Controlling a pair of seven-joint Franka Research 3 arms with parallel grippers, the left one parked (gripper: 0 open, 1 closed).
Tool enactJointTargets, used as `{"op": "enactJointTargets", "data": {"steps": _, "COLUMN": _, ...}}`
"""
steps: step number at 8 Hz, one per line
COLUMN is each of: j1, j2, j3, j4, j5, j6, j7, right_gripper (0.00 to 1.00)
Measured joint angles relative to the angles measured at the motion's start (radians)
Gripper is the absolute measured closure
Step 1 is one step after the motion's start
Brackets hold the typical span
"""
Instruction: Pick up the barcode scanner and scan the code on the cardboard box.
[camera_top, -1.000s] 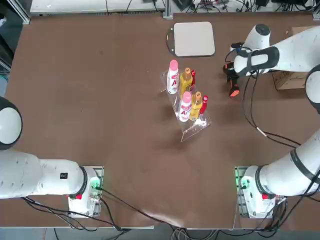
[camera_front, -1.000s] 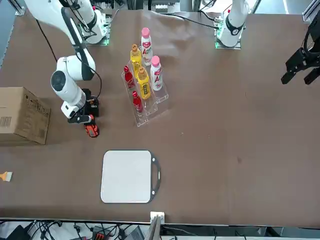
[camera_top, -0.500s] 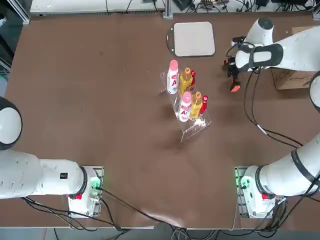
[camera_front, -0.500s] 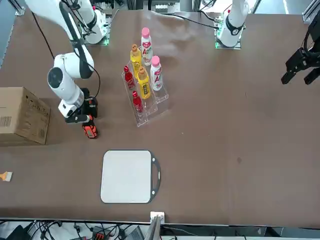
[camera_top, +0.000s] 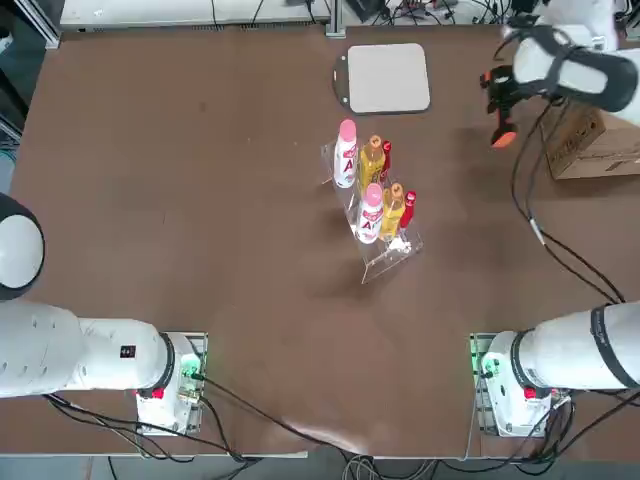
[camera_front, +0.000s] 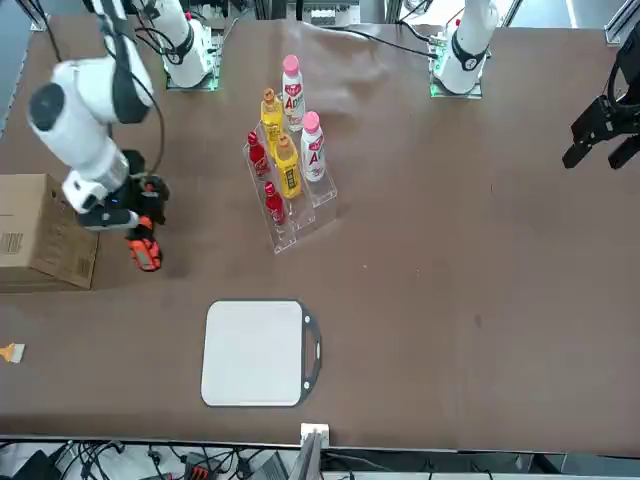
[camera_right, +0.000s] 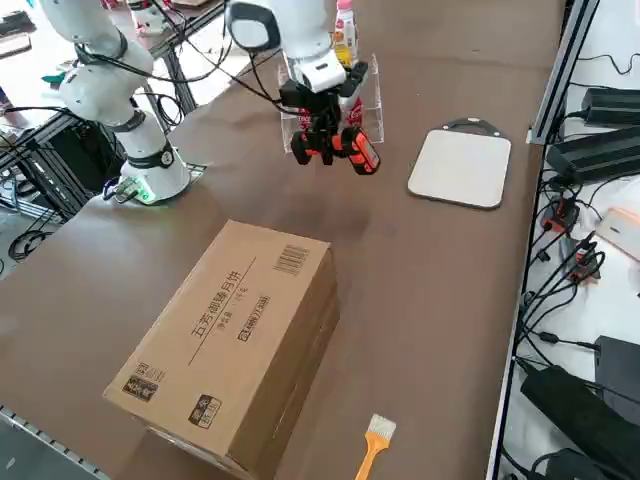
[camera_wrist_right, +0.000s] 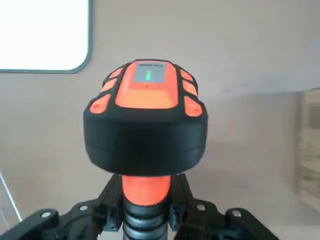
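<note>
1. My right gripper (camera_front: 128, 215) is closed around the barcode scanner (camera_front: 143, 248); both fingers press on its ribbed handle, as the wrist view shows (camera_wrist_right: 145, 125).
2. I hold the scanner in the air above the brown table (camera_top: 200, 200), just beside the cardboard box (camera_right: 235, 340) (there is a small gap, they do not touch).
3. The box stands near the table edge on my right side, with a barcode label (camera_right: 292, 260) on its top face.
4. The bottle rack (camera_top: 372, 200) is at the middle of the table, well apart from my gripper.
5. The grey pad (camera_top: 387, 77) lies flat on the far side of the table.
</note>
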Motion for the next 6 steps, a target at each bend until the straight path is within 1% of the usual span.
{"op": "enactJointTargets", "data": {"steps": 1, "j1": -0.079, "j2": -0.015, "j3": -0.004, "j4": 0.057, "j5": -0.001, "j6": -0.083, "j7": -0.085, "right_gripper": 0.56}}
{"op": "enactJointTargets", "data": {"steps": 3, "j1": -0.254, "j2": 0.004, "j3": -0.011, "j4": 0.208, "j5": -0.002, "j6": -0.214, "j7": -0.295, "right_gripper": 0.56}}
{"op": "enactJointTargets", "data": {"steps": 5, "j1": -0.402, "j2": 0.072, "j3": -0.014, "j4": 0.312, "j5": -0.003, "j6": -0.250, "j7": -0.486, "right_gripper": 0.56}}
{"op": "enactJointTargets", "data": {"steps": 6, "j1": -0.455, "j2": 0.121, "j3": -0.014, "j4": 0.346, "j5": -0.002, "j6": -0.250, "j7": -0.552, "right_gripper": 0.56}}
